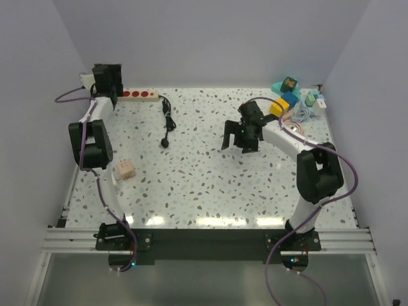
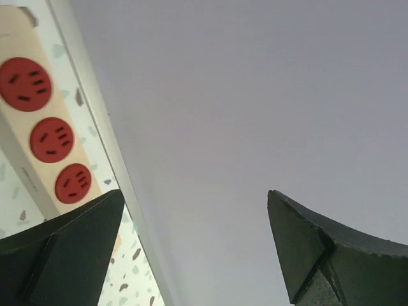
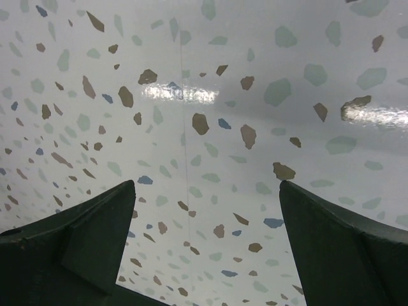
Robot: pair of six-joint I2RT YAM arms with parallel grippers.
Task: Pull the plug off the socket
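Note:
The socket, a cream-white power strip with red outlets, lies along the back wall at the left. In the left wrist view the strip shows three red outlets with nothing in them. My left gripper hovers over the strip's left end and hides it; its jaws are open and empty and face the wall. The black plug lies on the table in front of the strip, at the end of a coiled black cord. My right gripper is open and empty above the table's middle, and it also shows in the right wrist view.
Coloured blocks with thin pink and light-blue cables sit at the back right. A small wooden cube lies near the left arm. Walls close the table on the left, back and right.

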